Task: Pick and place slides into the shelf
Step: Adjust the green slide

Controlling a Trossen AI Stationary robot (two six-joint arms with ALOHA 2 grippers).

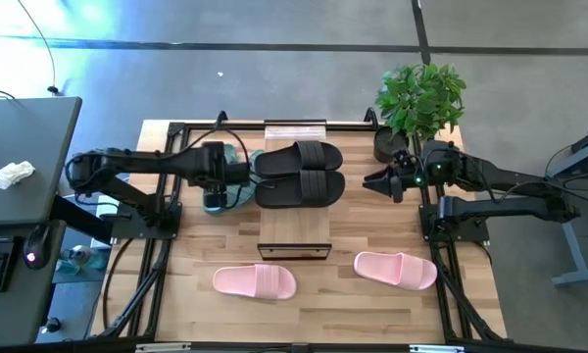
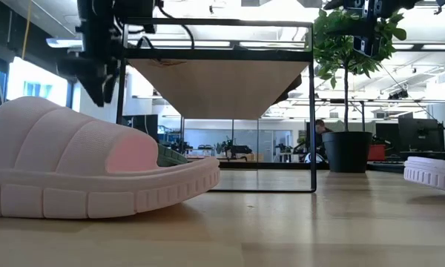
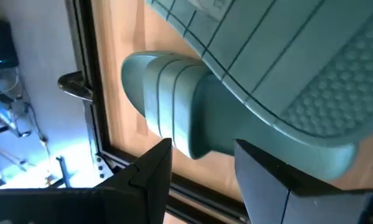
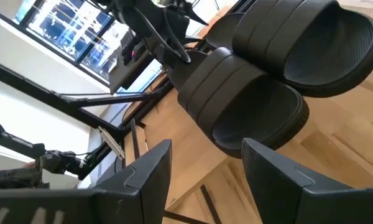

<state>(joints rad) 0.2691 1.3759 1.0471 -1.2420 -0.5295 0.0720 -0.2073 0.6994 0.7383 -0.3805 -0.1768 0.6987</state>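
Pink slides [image 2: 96,167] lie nearest; left tool [image 3: 199,171] open above green slides [image 3: 236,93], right tool [image 4: 205,168] open.

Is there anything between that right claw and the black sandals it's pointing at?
Nothing visible. The right claw, open, faces the black slides across bare wood table. The potted plant stands off to the side.
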